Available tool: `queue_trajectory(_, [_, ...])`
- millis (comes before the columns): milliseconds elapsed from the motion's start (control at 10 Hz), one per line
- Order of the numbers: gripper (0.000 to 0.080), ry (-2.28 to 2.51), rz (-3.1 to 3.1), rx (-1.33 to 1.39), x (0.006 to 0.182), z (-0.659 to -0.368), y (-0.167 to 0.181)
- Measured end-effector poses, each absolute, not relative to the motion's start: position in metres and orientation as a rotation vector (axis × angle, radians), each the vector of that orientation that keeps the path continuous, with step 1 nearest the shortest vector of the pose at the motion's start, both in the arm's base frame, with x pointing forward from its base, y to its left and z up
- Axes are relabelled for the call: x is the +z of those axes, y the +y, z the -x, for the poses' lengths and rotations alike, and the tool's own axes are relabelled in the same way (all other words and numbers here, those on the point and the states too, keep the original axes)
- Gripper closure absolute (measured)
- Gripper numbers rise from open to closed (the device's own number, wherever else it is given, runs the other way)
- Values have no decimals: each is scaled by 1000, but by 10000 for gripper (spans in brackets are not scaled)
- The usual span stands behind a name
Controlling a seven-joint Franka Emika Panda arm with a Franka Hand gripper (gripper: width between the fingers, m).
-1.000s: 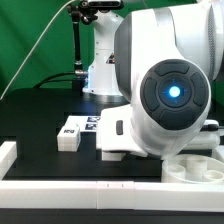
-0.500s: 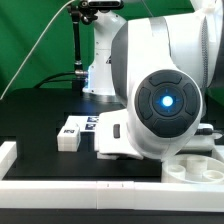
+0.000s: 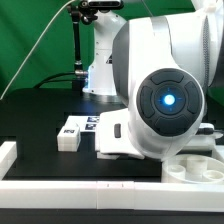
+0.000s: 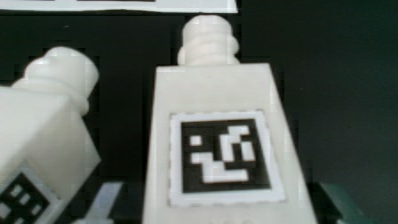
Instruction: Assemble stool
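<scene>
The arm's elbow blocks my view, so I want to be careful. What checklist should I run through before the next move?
1. Target leg lies flat, tag facing the wrist camera: ok.
2. Neighbouring leg is apart from it, with a dark gap between them: ok.
3. Gripper open and straddling the target leg: ok, its fingers are on either side of it, though I cannot tell whether they are closing.
4. Seat unobstructed: cannot tell, the arm covers part of it in the exterior view.
</scene>
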State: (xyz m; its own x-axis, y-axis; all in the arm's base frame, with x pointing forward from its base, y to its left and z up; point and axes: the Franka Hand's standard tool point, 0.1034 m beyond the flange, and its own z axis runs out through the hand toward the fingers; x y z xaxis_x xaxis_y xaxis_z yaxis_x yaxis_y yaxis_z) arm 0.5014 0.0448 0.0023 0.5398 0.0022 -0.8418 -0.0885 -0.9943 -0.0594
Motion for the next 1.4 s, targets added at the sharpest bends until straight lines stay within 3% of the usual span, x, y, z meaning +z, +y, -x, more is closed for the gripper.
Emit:
queue_trajectory(400, [464,23,2677,1416,12,-515,45])
queue_trajectory(800, [463,-93,2661,1366,55,-533,46])
queue_trajectory(1200, [462,-92,2751,1183,52,-554,46])
queue_trajectory(1400, [462,-84,2815,1041,67,-558,45])
